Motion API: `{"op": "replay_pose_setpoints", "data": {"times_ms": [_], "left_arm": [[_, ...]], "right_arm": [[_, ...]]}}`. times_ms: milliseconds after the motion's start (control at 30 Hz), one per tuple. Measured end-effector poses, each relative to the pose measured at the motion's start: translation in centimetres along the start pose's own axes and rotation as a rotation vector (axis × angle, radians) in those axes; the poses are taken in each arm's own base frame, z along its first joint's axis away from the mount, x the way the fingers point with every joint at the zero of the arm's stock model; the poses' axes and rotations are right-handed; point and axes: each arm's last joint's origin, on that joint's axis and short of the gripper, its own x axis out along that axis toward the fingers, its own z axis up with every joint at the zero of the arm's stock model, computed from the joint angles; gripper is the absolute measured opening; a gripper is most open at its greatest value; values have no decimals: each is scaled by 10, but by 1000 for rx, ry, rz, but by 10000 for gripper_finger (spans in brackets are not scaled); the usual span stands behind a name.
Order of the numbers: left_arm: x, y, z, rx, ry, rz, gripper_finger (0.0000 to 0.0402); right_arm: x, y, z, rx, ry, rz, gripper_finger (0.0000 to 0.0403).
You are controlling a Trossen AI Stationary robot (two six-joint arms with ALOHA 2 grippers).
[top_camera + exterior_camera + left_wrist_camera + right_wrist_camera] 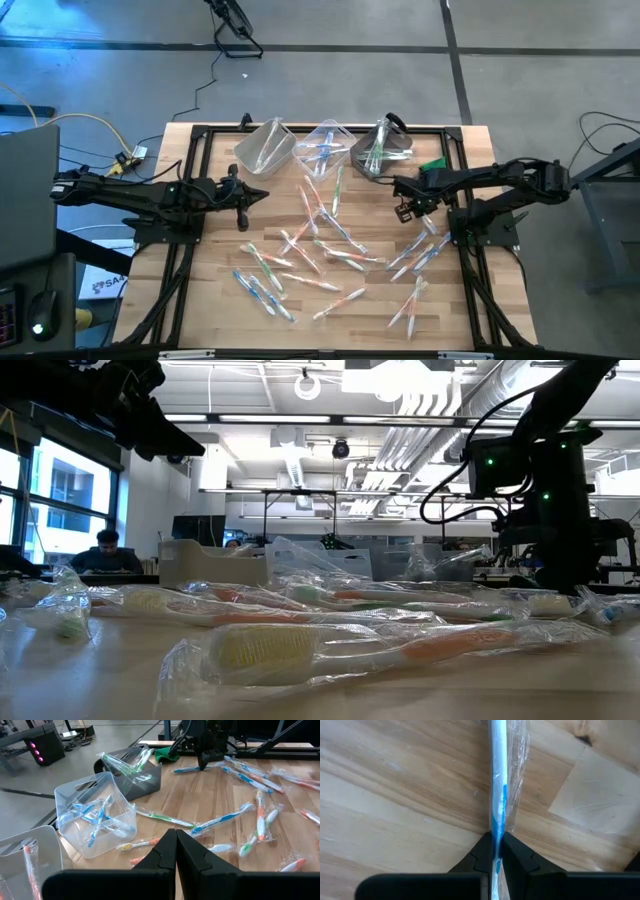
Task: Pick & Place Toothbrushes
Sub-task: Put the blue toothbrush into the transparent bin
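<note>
On worktop's right side, right gripper jaws pinching blue-handled toothbrush mid-handle; light, stiff, slippery in loose wrapper. Left gripper jaws closed, empty.

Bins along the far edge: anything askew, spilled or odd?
The three bins look sorted by colour: left bin orange, middle bin blue, dark bin green. Oddity: a small green object lies beside the dark bin, no toothbrush. Many toothbrushes lie scattered on the table.
</note>
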Motion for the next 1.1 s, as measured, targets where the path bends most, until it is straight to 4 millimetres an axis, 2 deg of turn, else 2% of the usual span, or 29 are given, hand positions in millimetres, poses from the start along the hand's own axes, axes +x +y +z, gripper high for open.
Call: {"op": "replay_pose_setpoints", "data": {"times_ms": [667,833,1100], "left_arm": [[0,0,0,0,0,0,0],[0,0,0,1,2,0,0],[0,0,0,2,3,0,0]], "right_arm": [[-1,0,1,-23,-6,-3,14],[-13,6,5,-78,-27,39,14],[-53,21,19,-241,-167,187,13]]}}
